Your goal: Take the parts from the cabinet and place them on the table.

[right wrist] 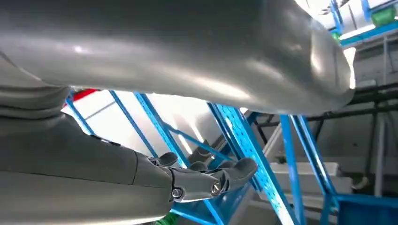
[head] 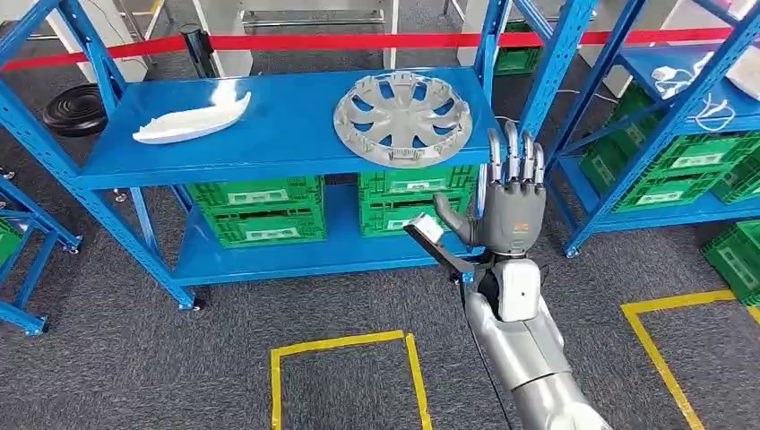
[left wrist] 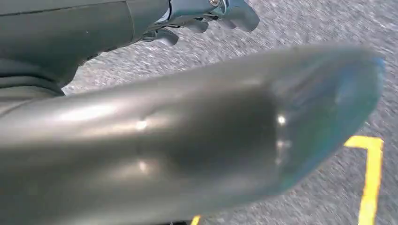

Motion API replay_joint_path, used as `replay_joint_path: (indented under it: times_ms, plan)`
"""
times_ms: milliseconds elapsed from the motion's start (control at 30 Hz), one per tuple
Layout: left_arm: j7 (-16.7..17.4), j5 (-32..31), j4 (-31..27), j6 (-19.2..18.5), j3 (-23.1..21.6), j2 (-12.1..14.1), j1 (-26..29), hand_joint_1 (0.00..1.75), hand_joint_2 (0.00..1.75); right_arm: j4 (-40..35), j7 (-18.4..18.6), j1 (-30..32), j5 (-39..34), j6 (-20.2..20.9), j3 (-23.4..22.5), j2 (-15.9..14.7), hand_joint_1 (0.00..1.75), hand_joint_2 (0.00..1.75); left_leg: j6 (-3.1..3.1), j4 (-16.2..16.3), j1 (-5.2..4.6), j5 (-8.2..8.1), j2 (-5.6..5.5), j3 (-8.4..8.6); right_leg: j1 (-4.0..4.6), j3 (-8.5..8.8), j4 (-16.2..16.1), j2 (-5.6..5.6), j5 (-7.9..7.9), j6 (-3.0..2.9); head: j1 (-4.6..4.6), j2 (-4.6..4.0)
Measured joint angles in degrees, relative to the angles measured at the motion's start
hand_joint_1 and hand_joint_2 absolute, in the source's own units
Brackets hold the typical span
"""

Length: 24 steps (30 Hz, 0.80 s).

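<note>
A silver wheel cover [head: 403, 118] lies flat on the right part of the blue cabinet's top shelf [head: 287, 148]. A white moulded part [head: 193, 119] lies on the same shelf to the left. My right hand [head: 509, 202] is raised in front of the shelf's right front corner, just below and right of the wheel cover, fingers straight up and spread, holding nothing. In the right wrist view its dark fingers [right wrist: 211, 178] stand apart from the thumb against the blue frame. My left hand [left wrist: 187, 122] hangs over grey carpet, its fingers [left wrist: 206, 18] holding nothing.
Green crates [head: 255, 210] fill the lower shelf. A second blue rack [head: 627, 134] with more green crates stands at the right. Red barrier tape [head: 358, 40] runs behind. A black round object [head: 76, 109] sits at the left. Yellow tape squares [head: 345, 342] mark the carpet.
</note>
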Motion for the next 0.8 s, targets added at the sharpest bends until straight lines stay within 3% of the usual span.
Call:
replay_joint_path:
  times_ms: [33, 67, 100, 167, 233, 333, 367, 400, 433, 500, 533, 567, 600, 700, 733, 767, 800]
  plan:
    - [-0.22, 0.0, 0.0, -0.07, 0.0, 0.0, 0.0, 0.0, 0.0, -0.05, -0.02, 0.26, -0.2, -0.02, -0.27, -0.2, 0.0, 0.0, 0.0, 0.02, 0.0, -0.25, -0.06, 0.26, -0.01, -1.91, 2.38, 0.0, 0.1, 0.0, 0.0, 0.0]
    - [-0.33, 0.02, 0.0, -0.07, 0.0, -0.02, 0.0, 0.0, 0.0, -0.18, 0.0, 0.47, -0.4, -0.15, -0.7, -0.41, 0.0, 0.0, -0.05, 0.02, 0.0, -0.61, -0.15, 0.75, -0.01, -2.4, 1.47, -0.01, 2.09, -0.1, 0.0, 0.0]
    - [-0.35, 0.02, 0.0, -0.07, 0.0, -0.02, -0.03, 0.0, 0.0, -0.29, 0.0, 0.46, -0.62, -0.31, -1.1, -0.55, 0.0, 0.0, -0.14, 0.02, 0.0, -1.0, -0.21, 1.34, -0.01, -1.31, -2.2, -0.01, 5.14, -0.27, 0.04, 0.0]
    - [-0.16, 0.02, 0.0, -0.07, 0.0, -0.11, -0.24, 0.0, 0.0, -0.83, 0.0, 0.46, -0.79, -0.85, -1.71, -0.83, 0.0, 0.0, -0.41, 0.02, -0.01, -1.89, -0.23, 2.59, 0.1, 3.03, -12.97, -0.1, 11.46, -0.84, 0.07, 0.0]
    - [0.33, 0.02, 0.02, -0.07, 0.0, -0.15, -0.56, 0.0, 0.0, -1.05, -0.02, 0.49, -0.81, -0.85, -2.23, -0.92, 0.0, 0.0, -1.17, 0.15, -0.3, -2.72, -0.27, 2.64, 0.73, 4.69, -15.98, -0.2, 10.41, -1.43, 0.13, 0.0]
    - [1.57, 0.02, 0.07, -0.04, 0.0, -0.28, -0.59, 0.0, 0.0, -2.43, 0.13, 1.4, -0.88, -0.72, -3.15, -1.23, 0.0, 0.0, -2.06, -0.79, -0.16, -2.98, -0.17, 3.2, 0.92, 4.72, -15.87, -0.01, 9.89, -2.37, 0.11, 0.0]
    - [1.64, 0.0, 0.02, -0.07, 0.0, -0.26, -0.61, 0.0, 0.0, -2.98, 0.13, 1.6, -0.9, -0.72, -3.5, -1.36, 0.0, 0.0, -2.49, -0.64, -0.25, -3.3, -0.12, 3.35, 0.19, 5.38, -16.45, 0.05, 10.03, -2.73, 0.13, 0.0]
    - [1.68, 0.0, 0.04, -0.07, 0.0, -0.26, -0.61, 0.0, 0.0, -3.45, 0.13, 1.68, -0.97, -0.77, -3.83, -1.42, 0.0, 0.0, -2.76, 1.01, -0.19, -3.71, -0.06, 3.14, 0.13, 5.91, -16.67, 0.07, 9.76, -3.12, 0.0, 0.0]
    - [1.73, 0.0, 0.04, -0.07, 0.0, -0.26, -0.65, 0.0, 0.0, -3.74, 0.13, 1.71, -1.01, -0.77, -3.96, -1.42, 0.0, 0.0, -2.98, 4.39, -0.15, -5.22, -0.06, 1.39, 0.09, 6.29, -16.67, 0.0, 9.46, -3.52, -0.13, 0.0]
    - [1.81, 0.0, 0.04, -0.07, 0.0, -0.26, -0.61, 0.0, 0.0, -3.85, 0.04, 2.1, -1.03, -0.72, -4.05, -1.42, 0.0, 0.0, -3.4, 14.22, 0.01, -9.32, -0.05, -4.32, 0.09, 7.13, -16.67, -0.04, 8.57, -3.72, -0.11, 0.0]
    - [1.92, 0.0, 0.09, -0.07, 0.0, -0.28, -0.5, 0.0, 0.0, -3.85, 0.09, 2.43, -1.05, -0.7, -4.18, -1.42, 0.0, 0.0, -3.52, 18.1, 0.01, -9.97, -0.05, -6.99, 0.09, 7.64, -16.67, -0.04, 8.09, -3.7, -0.11, 0.0]
    - [2.05, 0.0, 0.09, -0.07, 0.0, -0.28, -0.42, 0.0, 0.0, -4.0, 0.11, 2.76, -1.07, -0.63, -4.24, -1.42, 0.0, 0.0, -3.58, 19.06, 0.04, -8.88, -0.05, -8.46, 0.07, 8.24, -16.67, -0.01, 7.63, -3.66, -0.13, 0.0]
    - [2.07, -0.02, 0.09, -0.07, 0.0, -0.28, -0.4, 0.0, 0.0, -4.41, 0.13, 3.06, -1.12, -0.61, -4.29, -1.42, 0.0, 0.0, -3.55, 17.21, 0.09, -6.38, -0.05, -8.39, 0.02, 8.97, -16.67, 0.05, 7.09, -3.56, -0.11, 0.0]
    - [2.12, -0.04, 0.09, -0.07, 0.0, -0.26, -0.46, 0.0, 0.0, -4.99, 0.06, 3.16, -1.1, -0.26, -4.35, -1.42, 0.0, 0.0, -3.28, 4.22, 0.1, 3.45, 0.02, -4.33, -0.2, 11.49, -16.67, 0.09, 5.23, -2.83, -0.13, 0.0]
    - [2.12, -0.04, 0.11, -0.07, 0.0, -0.31, -0.45, 0.0, 0.0, -5.05, -0.02, 3.08, -1.05, 0.13, -4.46, -1.42, 0.0, 0.0, -3.13, 2.58, -0.26, 3.1, -0.04, -3.59, 0.19, 11.5, -16.55, 0.15, 4.53, -2.27, -0.15, 0.0]
    - [2.1, -0.04, 0.11, -0.07, -0.02, -0.37, -0.6, 0.0, 0.0, -5.29, -0.09, 3.17, -1.03, 0.57, -4.57, -1.42, 0.0, 0.0, -2.26, 1.1, -0.14, 1.93, -0.02, -2.5, 0.21, 11.48, -16.46, 0.28, 4.21, -1.88, -0.35, 0.0]
    - [1.99, -0.04, 0.09, -0.31, -0.02, -0.39, -0.65, 0.0, 0.0, -5.44, -0.22, 3.15, -1.01, 0.81, -4.64, -1.42, 0.0, 0.0, -1.93, 1.12, -0.26, 1.83, -0.04, -2.67, 0.28, 11.61, -16.97, 0.22, 4.22, -1.62, 0.11, 0.0]
